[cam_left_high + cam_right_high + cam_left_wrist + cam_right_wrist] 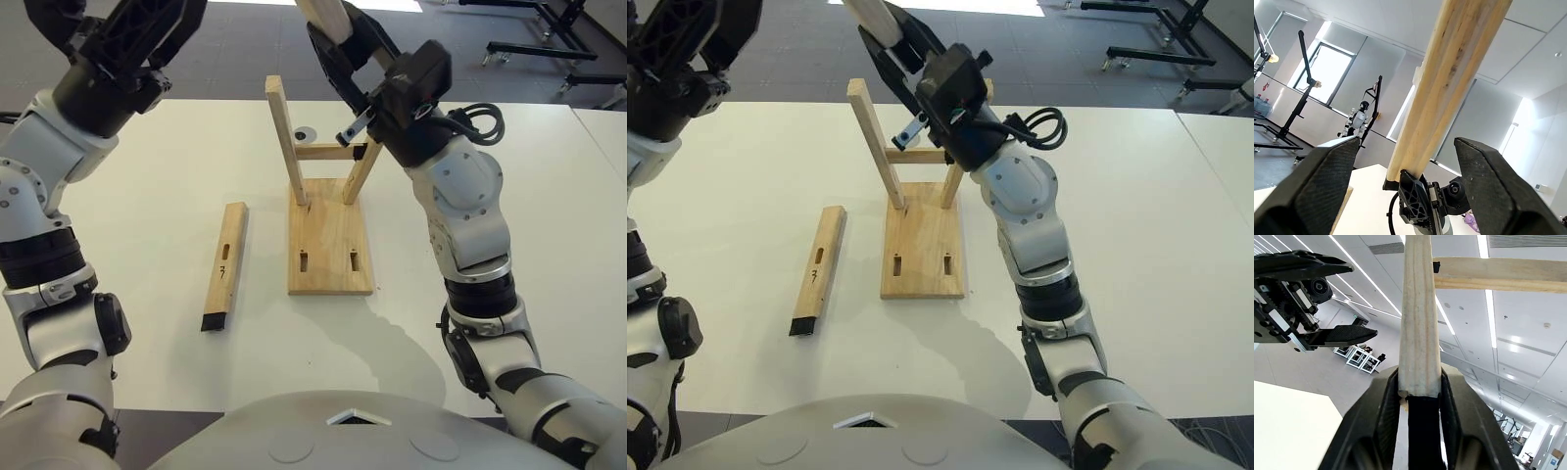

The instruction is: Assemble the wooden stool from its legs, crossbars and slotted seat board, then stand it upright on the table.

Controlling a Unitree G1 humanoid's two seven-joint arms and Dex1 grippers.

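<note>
Flat seat board, two legs seemingly slotted.

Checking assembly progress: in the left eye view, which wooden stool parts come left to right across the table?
Loose leg lying flat → tilted leg slotted in the seat board → crossbar → second slotted leg.

Bare pale wood on the seat board, matt, grain showing; the loose leg looks the same, with a black cap on its end. Now the table, smooth matt white. And the right gripper is matt black plastic, the leg in it rough and streaky
</note>
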